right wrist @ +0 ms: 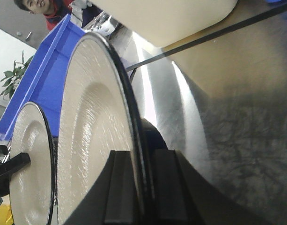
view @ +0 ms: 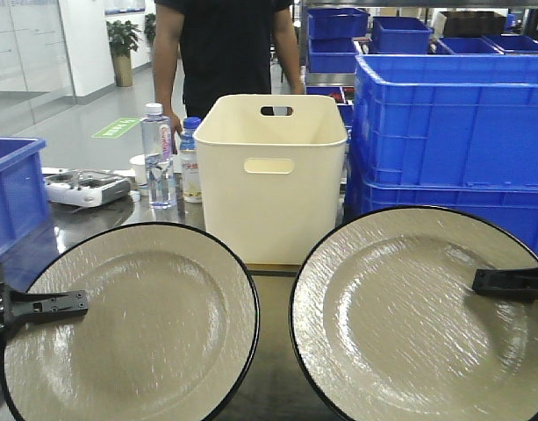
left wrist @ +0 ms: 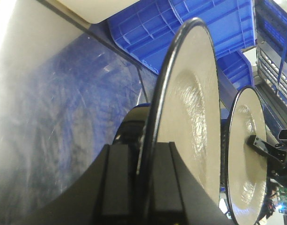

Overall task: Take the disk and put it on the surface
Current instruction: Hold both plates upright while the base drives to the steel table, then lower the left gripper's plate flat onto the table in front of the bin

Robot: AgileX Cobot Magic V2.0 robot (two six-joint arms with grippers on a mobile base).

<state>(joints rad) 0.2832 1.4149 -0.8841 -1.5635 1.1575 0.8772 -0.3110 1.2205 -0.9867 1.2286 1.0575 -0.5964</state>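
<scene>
At the far left stands a blue crate [view: 14, 193]. Beside it the left jaws are clenched on the near rim of the left plate [view: 128, 324], the disk of the task: cream, ridged, with a black edge. The left wrist view shows the rim pinched edge-on between the two black pads. Gripping at the rim likely keeps the face free and lets the plate go down flat. It hangs over the dark, glossy surface [view: 274, 351], and whether its underside touches I cannot tell.

Behind it on the surface lie a small white device [view: 84, 187], a clear water bottle [view: 157, 158] and a shorter bottle [view: 191, 162]. In the middle stands a cream bin [view: 273, 175] with handle slots, and a strip of black tape [right wrist: 213, 35] runs along its base. A person in black [view: 225, 53] stands beyond it.

The right jaws mirror the left, clamped on the outer rim of the right plate [view: 418, 316], which is also over the surface, just beside its twin but apart from it. Stacked blue crates [view: 453, 123] fill the right.

As for writing, the tall bottle has a pinkish label and the short one a white label with red characters, both too small to read. A green floor mark [view: 117, 127] carries pale lettering I cannot make out.
</scene>
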